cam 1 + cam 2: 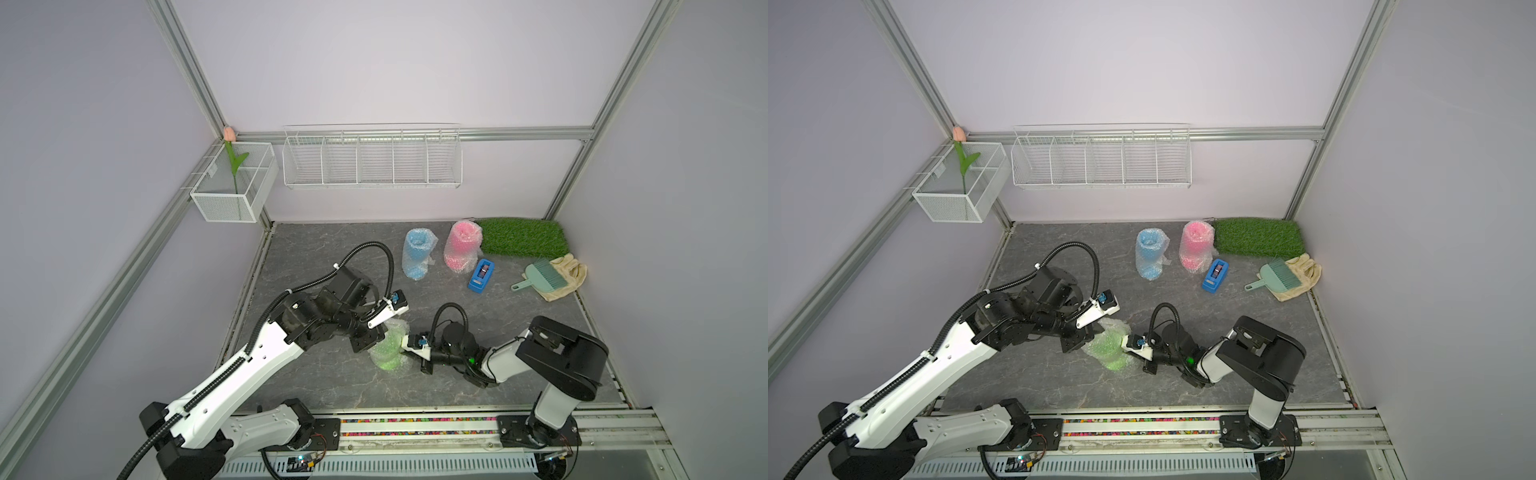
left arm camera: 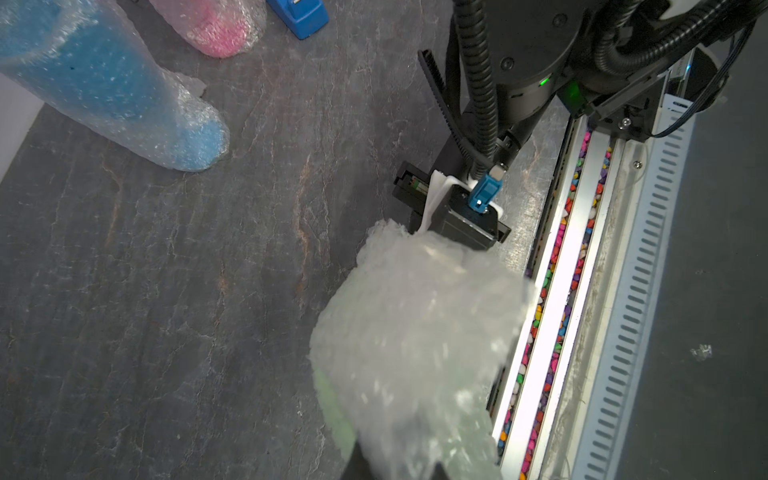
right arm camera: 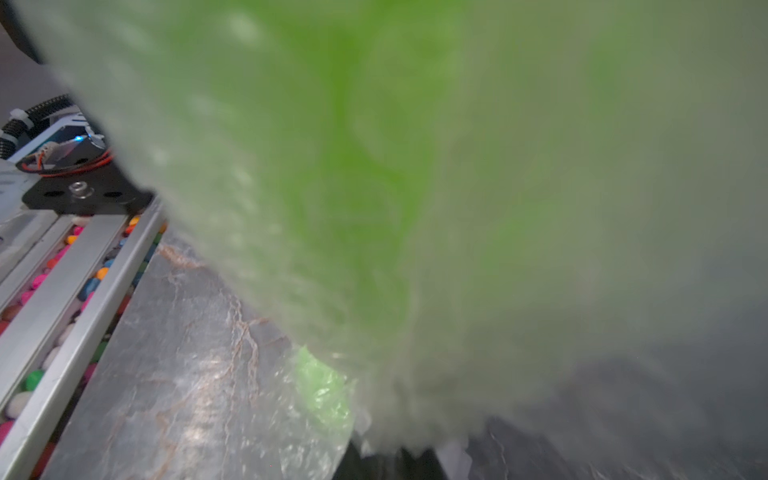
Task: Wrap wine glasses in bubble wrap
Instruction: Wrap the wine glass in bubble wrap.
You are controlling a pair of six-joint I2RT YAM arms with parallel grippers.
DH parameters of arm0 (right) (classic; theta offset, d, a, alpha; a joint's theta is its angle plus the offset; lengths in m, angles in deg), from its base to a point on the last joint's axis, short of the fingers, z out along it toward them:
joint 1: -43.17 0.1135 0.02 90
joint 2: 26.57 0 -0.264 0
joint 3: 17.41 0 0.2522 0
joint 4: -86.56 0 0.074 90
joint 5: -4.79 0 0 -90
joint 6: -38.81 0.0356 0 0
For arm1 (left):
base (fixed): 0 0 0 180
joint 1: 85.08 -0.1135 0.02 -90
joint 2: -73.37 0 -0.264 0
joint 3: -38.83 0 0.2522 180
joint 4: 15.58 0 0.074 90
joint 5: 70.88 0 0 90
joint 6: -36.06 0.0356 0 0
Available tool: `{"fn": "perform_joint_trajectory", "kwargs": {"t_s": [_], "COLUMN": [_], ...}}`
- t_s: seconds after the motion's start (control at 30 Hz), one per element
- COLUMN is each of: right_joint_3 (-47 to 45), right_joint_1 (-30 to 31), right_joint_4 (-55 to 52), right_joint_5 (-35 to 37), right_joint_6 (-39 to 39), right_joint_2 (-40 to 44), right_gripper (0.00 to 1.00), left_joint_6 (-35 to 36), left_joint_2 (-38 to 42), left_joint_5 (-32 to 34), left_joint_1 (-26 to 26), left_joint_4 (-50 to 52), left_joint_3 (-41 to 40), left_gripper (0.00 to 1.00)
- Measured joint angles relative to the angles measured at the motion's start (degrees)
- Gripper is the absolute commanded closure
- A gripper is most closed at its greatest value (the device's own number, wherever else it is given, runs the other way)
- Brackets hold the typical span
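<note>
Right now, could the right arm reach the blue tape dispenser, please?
Probably not yet: the right gripper is shut on the bubble wrap around the green glass. Once it lets go, the way to the tape dispenser looks free.

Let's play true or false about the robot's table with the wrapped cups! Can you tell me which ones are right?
1. The blue goblet wears bubble wrap. True.
2. The pink goblet sits on the grass mat. False: it is on the grey table, beside the mat.
3. The left arm's fingers and the right arm's fingers both pinch the wrap around the green goblet. True.
4. The tape dispenser is red. False: it is blue.
5. A flower stands in the mesh box. True.
</note>
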Motion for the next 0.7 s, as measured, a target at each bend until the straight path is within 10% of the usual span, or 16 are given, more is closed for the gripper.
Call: {"fn": "perform_joint_trajectory", "kwargs": {"t_s": [0.7], "right_joint_3": [-1.66], "right_joint_1": [-1.70], "right_joint_4": [5.57], "right_joint_5": [-0.44], "right_joint_6": [1.33], "right_joint_2": [-2.56], "right_gripper": [0.93], "left_joint_6": [0.83], "left_joint_2": [-22.49], "left_joint_5": [-3.06], "left_joint_1": [-0.02], "left_joint_4": [-4.31], "left_joint_3": [-1.62], "left_gripper": [0.98]}}
